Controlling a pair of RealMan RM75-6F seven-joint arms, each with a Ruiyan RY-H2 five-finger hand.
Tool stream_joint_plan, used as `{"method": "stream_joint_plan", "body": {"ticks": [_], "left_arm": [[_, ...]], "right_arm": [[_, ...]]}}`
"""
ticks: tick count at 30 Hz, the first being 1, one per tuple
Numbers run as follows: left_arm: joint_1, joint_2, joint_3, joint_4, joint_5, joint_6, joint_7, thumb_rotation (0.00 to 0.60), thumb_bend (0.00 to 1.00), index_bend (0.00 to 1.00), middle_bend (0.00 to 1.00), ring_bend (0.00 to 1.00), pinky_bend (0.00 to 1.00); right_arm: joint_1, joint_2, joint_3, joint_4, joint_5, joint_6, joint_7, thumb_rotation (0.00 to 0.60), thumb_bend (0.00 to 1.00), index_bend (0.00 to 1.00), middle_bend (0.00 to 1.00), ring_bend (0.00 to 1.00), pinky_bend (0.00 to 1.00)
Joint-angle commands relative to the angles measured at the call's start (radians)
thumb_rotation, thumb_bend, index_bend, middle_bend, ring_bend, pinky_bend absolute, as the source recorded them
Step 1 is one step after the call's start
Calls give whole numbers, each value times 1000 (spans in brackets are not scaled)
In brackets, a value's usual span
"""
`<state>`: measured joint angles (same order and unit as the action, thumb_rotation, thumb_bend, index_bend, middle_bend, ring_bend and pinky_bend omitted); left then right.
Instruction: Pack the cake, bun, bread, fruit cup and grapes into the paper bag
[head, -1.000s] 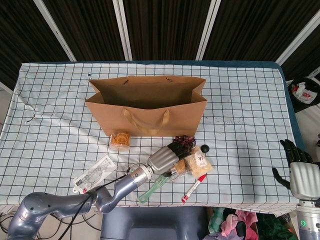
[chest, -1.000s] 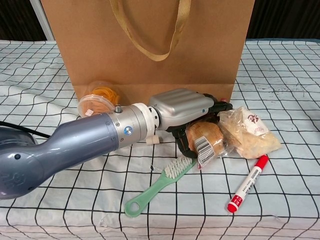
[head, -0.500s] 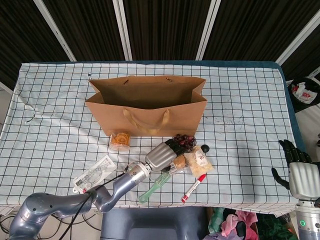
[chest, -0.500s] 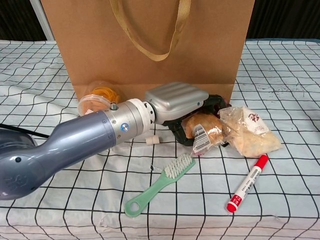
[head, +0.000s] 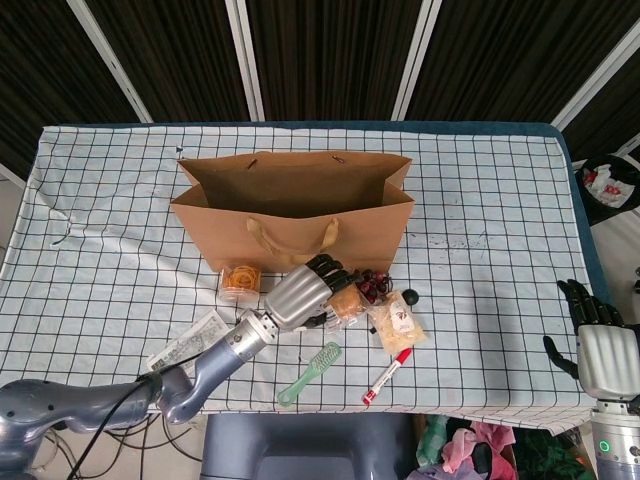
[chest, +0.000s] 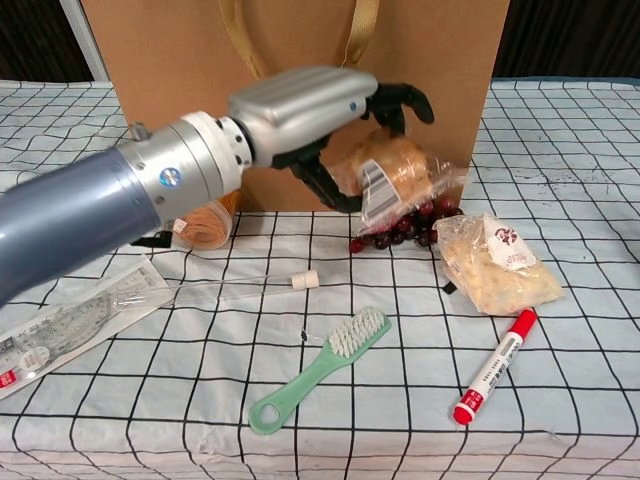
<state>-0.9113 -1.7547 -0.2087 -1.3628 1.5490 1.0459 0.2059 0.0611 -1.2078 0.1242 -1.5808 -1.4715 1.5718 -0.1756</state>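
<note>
My left hand (head: 300, 295) (chest: 310, 105) grips a wrapped brown bun (head: 347, 303) (chest: 385, 170) with a barcode label, held in the air in front of the brown paper bag (head: 290, 215) (chest: 300, 60). The bag stands open and upright. Dark grapes (head: 372, 285) (chest: 400, 225) lie on the cloth at the bag's foot, just under the bun. Right of them lies a clear packet of pale bread (head: 397, 322) (chest: 495, 268). The fruit cup (head: 240, 282) (chest: 205, 220) lies by the bag's left front. My right hand (head: 597, 340) hangs open off the table's right edge.
A green brush (head: 310, 372) (chest: 320, 368) and a red marker (head: 390, 375) (chest: 495, 365) lie near the front edge. A flat printed packet (head: 190, 345) (chest: 70, 320) lies front left. A small black ball (head: 410, 297) sits beside the bread packet.
My left hand has lifted the bun off the cloth and carried it up and back toward the bag, uncovering the grapes. The right hand has not moved.
</note>
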Motion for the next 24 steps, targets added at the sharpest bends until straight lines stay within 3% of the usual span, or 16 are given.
{"method": "stream_joint_plan", "body": {"ticks": [1, 12, 18, 24], "left_arm": [[43, 108, -26, -122, 26, 86, 10, 600, 281, 202, 351, 217, 235], [111, 309, -144, -327, 112, 322, -19, 600, 281, 213, 352, 217, 235], [107, 373, -216, -321, 60, 328, -14, 600, 279, 222, 353, 217, 235], [79, 404, -275, -275, -63, 256, -35, 600, 277, 212, 352, 217, 235]], "right_arm": [[0, -1, 2, 0, 4, 0, -4, 600, 236, 116, 126, 223, 273], [2, -8, 6, 7, 16, -6, -18, 600, 236, 116, 126, 223, 273], [7, -15, 2, 8, 17, -16, -31, 600, 235, 116, 126, 223, 273], [12, -24, 3, 12, 20, -22, -45, 600, 236, 116, 126, 223, 273]]}}
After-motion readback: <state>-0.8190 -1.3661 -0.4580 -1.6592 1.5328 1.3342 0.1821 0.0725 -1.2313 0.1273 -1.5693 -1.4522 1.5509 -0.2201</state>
